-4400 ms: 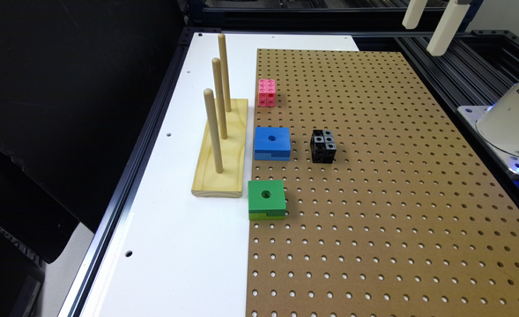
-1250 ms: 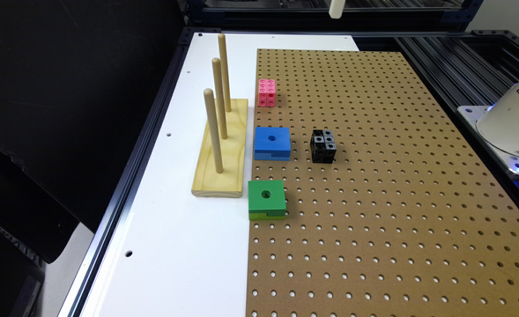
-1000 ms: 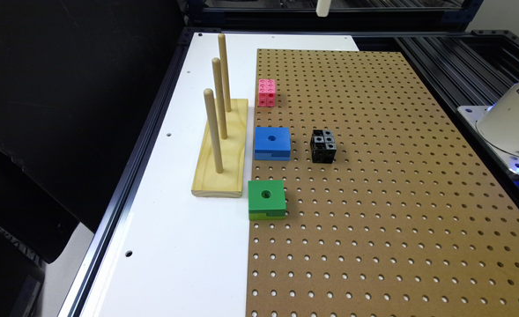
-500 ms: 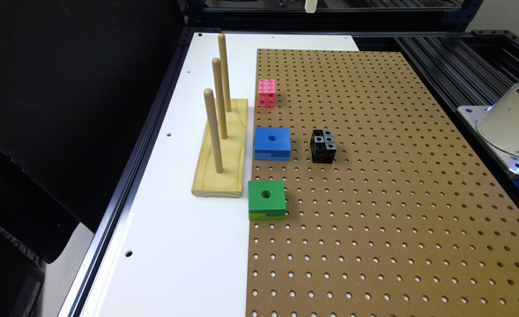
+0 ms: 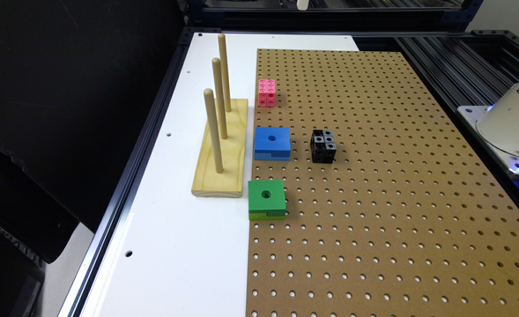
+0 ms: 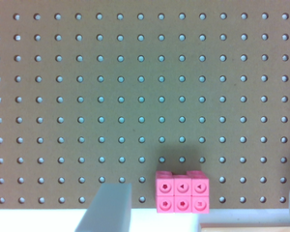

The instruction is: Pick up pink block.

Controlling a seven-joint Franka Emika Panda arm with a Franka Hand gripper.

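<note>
The pink block sat on the brown pegboard at its edge beside the white counter, just past the far end of the wooden peg stand. The blue block lay nearer, the black cube beside it. The gripper hung above, fingers spread wide, holding nothing.
</note>
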